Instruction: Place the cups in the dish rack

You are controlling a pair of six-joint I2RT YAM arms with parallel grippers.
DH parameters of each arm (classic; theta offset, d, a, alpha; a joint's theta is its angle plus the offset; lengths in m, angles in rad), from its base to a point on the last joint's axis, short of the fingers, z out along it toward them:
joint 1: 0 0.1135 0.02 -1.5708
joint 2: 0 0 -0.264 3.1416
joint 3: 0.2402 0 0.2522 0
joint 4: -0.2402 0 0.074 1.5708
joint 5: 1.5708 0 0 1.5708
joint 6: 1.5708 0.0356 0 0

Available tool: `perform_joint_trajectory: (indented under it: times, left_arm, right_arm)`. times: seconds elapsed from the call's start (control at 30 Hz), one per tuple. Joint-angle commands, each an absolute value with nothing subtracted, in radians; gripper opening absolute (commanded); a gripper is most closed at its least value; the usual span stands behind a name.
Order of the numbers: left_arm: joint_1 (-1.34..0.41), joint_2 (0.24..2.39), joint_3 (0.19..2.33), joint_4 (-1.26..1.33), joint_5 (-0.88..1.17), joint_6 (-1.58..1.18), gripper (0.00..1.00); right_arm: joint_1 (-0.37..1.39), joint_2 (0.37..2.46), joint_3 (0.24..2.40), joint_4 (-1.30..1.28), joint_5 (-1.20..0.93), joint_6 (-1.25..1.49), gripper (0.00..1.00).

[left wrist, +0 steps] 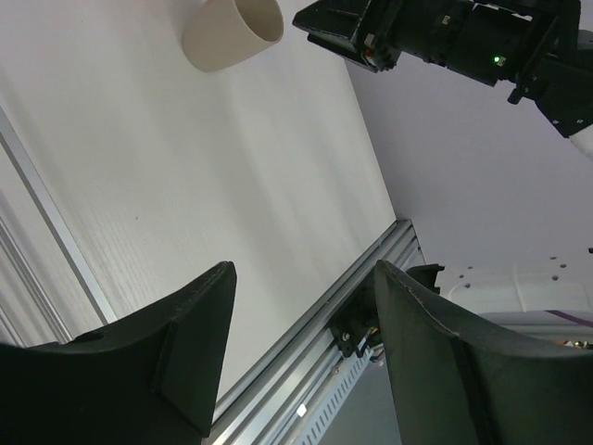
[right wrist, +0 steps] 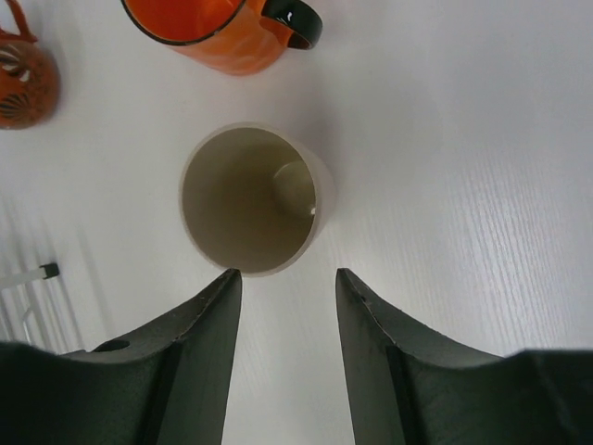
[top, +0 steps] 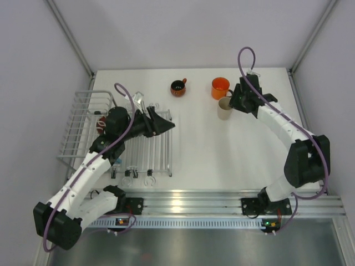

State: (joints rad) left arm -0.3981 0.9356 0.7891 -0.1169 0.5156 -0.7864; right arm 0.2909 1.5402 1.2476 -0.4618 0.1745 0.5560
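Right hand [right wrist: 288, 278] open at the cream cup [right wrist: 250, 199]; left hand [left wrist: 304, 278] open and empty above the dish rack [top: 77, 111].

The cream cup stands upright on the table [top: 222, 160], just ahead of the right hand's parted fingertips and not between them. The orange cup [top: 220, 87] stands just behind it, and the dark red cup [top: 178, 87] further left. A red cup [top: 101, 124], mostly hidden by the left arm, sits in the rack's taller basket end.
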Motion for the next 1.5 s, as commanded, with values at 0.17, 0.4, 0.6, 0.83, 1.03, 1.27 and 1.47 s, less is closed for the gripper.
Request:
perform_joint_trajectory:
  times: [0.17,0.4,0.6,0.83,1.03,1.27,1.47]
  left_arm:
    - [-0.400,0.925,0.839,-0.117,0.512,-0.785,0.66]
    - [-0.400,0.930,0.839,-0.132,0.492,-0.784,0.66]
    - [-0.400,0.957,0.854,-0.170,0.511,-0.772,0.65]
    - [-0.400,0.962,0.873,-0.169,0.518,-0.791,0.68]
    - [-0.400,0.988,0.913,-0.137,0.595,-0.851,0.71]
    - [-0.400,0.997,0.873,0.112,0.689,-1.037,0.77]
    - [-0.400,1.003,0.862,0.274,0.704,-1.112,0.85]
  right_arm:
    - [0.275,1.683,1.308,-0.425,0.236,0.515,0.42]
    - [0.273,1.707,1.256,-0.367,0.218,0.497,0.33]
    - [0.252,1.571,1.171,-0.316,0.161,0.515,0.00]
    - [0.250,1.373,1.054,-0.242,0.023,0.523,0.00]
    - [0.252,1.154,0.977,-0.103,-0.190,0.567,0.00]
    - [0.253,0.962,0.872,0.139,-0.400,0.742,0.00]
    - [0.273,0.927,0.813,0.337,-0.544,0.868,0.00]
